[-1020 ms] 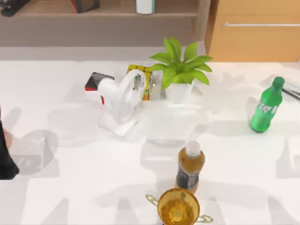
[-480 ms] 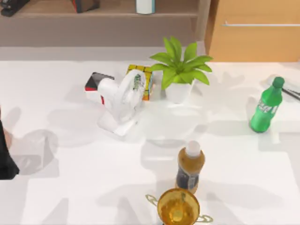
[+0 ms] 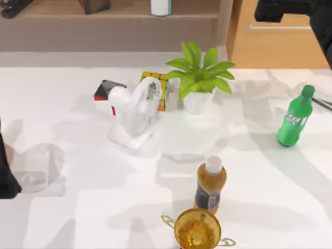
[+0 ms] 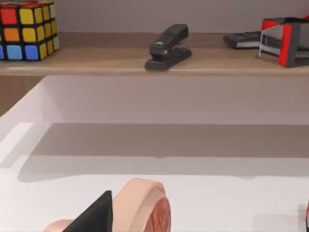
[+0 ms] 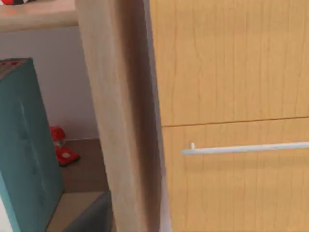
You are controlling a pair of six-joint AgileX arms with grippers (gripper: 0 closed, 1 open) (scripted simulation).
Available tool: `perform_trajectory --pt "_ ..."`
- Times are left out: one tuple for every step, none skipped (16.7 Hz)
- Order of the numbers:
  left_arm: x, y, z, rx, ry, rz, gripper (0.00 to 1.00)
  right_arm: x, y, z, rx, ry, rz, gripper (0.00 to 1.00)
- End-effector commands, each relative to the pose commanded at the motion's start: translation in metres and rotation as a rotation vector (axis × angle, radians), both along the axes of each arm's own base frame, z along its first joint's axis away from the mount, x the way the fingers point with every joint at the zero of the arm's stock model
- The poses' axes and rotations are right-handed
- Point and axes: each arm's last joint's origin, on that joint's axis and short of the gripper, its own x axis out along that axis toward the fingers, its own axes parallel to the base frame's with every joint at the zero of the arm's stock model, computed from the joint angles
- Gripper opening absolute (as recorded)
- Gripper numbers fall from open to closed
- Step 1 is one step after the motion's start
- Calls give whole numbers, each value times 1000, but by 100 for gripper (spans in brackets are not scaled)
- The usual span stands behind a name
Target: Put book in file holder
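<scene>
Top view. Right gripper [image 3: 272, 10]: dark mass at the far right, over the wooden cabinet [image 3: 282, 44] and off the table [image 3: 93, 207]. Opening: cannot tell; nothing seen in its hold. Left arm [image 3: 6, 176] parked at the table's left edge.
Book [image 3: 317, 97]: probably the flat pale sliver with a grey strip at the table's far right edge, just behind the green bottle [image 3: 293, 118]. It is mostly out of frame, so identity is uncertain; no cover colour can be made out.
Also on the table: potted plant [image 3: 199, 78] far centre, colour cube [image 3: 160, 88] just left of it, a white moulded object [image 3: 134, 115] against the cube, and a red-and-black flat object [image 3: 105, 89] behind that. Amber bottle [image 3: 210, 185] and gold cup [image 3: 197, 229] stand near centre.

Left wrist view. Left gripper [image 4: 96, 217]: one black wedge shows; opening cannot tell. A peach-coloured roll [image 4: 147, 208] sits beside it. Shelf [image 4: 145, 65] beyond carries a black stapler [image 4: 168, 47] and a second colour cube [image 4: 26, 30].

Right wrist view. Close on the cabinet front, with a drawer handle [image 5: 246, 148]. A tall teal block [image 5: 26, 145] stands in the shelf bay beside it.
</scene>
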Motion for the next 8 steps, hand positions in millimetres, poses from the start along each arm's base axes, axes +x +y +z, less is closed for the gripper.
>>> perform_trajectory --pt "0 0 0 0 0 0 100 21 24 -2 -9 5 1 100" --pt "0 0 0 0 0 0 100 40 49 -8 -20 8 1 100" --pt "0 0 0 0 0 0 100 58 73 -16 -32 10 0 100" --pt "0 0 0 0 0 0 100 74 96 -27 -43 10 -2 100" --pt "0 0 0 0 0 0 100 89 117 -38 -54 8 -4 100" --pt "0 0 0 0 0 0 100 101 136 -50 -64 4 -7 100" --pt "0 0 0 0 0 0 100 112 152 -61 -73 -1 -12 100" --pt "0 0 0 0 0 0 100 122 166 -72 -82 -8 -17 100"
